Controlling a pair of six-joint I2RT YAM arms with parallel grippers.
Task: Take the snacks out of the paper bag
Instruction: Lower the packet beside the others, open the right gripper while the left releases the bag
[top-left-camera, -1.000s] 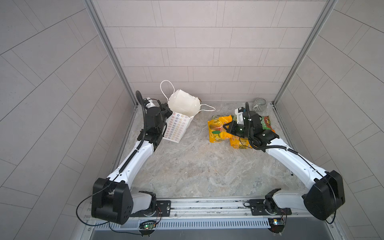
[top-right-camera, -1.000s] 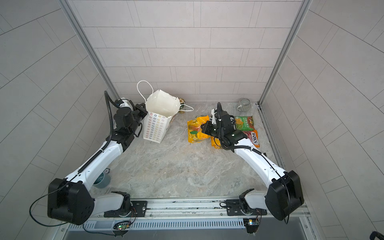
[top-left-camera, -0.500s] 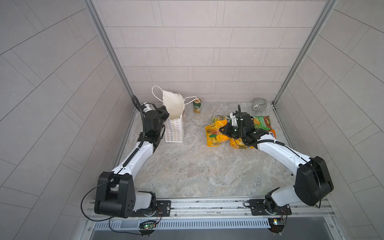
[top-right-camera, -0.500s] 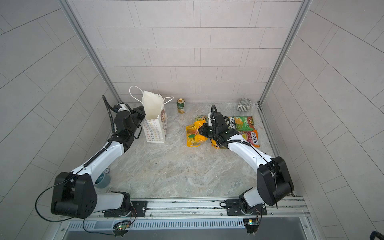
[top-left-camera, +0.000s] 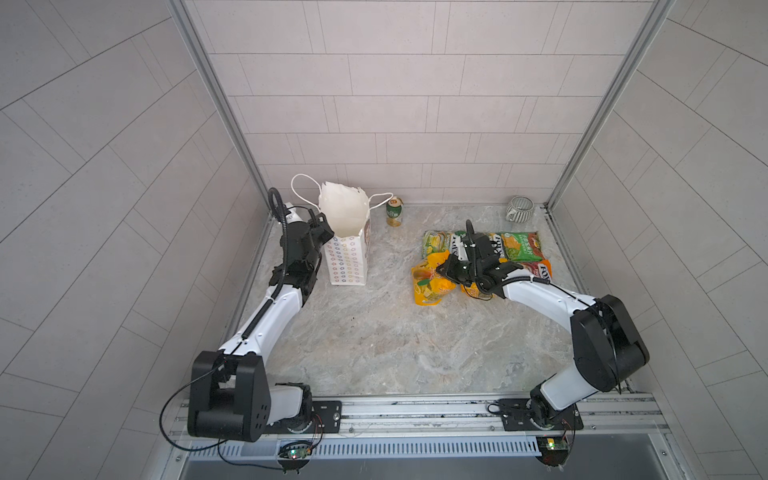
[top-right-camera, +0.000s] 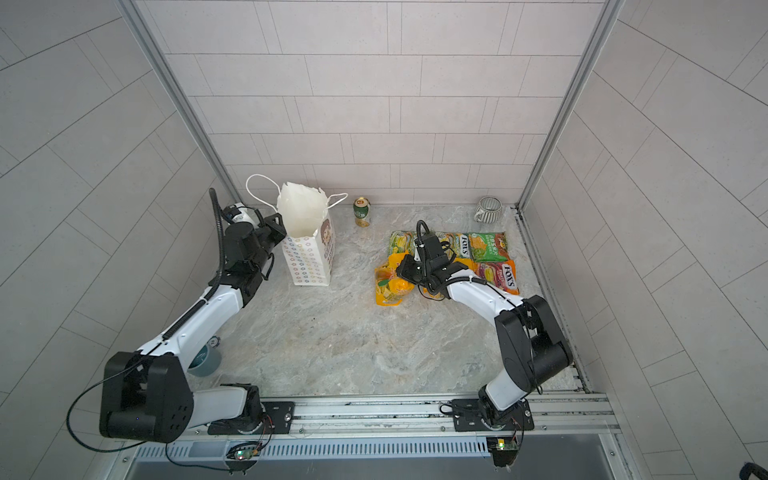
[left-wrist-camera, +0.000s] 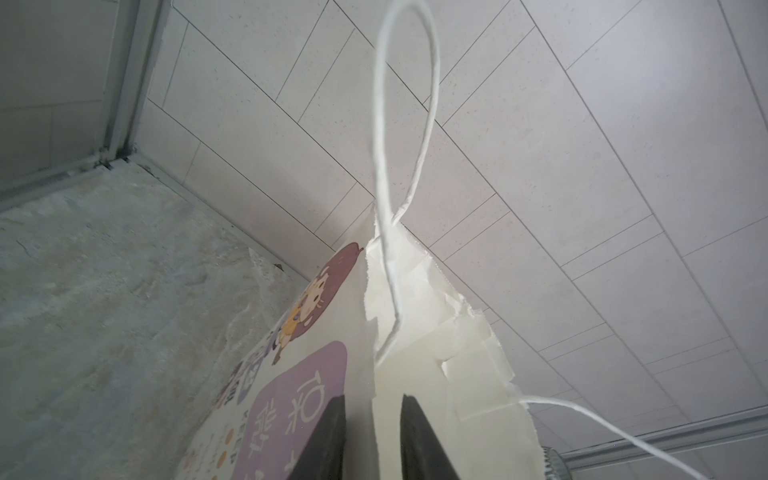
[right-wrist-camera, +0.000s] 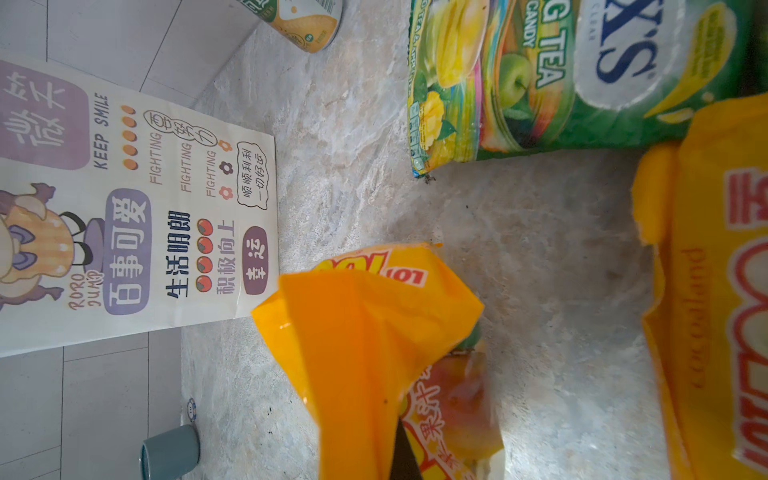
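Right wrist: yellow packet (right-wrist-camera: 365, 332) (crumpled) in claw (right-wrist-camera: 395, 449)

On the bench (top-left-camera: 374, 340), snack packets (top-left-camera: 519, 246) sorted by colour: 2 yellow-orange packets (top-right-camera: 388, 284), 1 orange-red packet (top-right-camera: 500, 274), and green packets (top-right-camera: 487, 246) numbering 3 by the look of it, though partly covered and so not counted with certainty. 6 packets in all on that reading. FOX'S lettering legible on 2 of them. Also 1 paper bag (top-left-camera: 348, 262) with 2 white cord handles (left-wrist-camera: 375, 124), 1 drink can (top-left-camera: 394, 212), 1 striped mug (top-left-camera: 519, 208), 1 blue-grey cup (top-right-camera: 204, 362) and 2 robot arms (top-left-camera: 278, 307).
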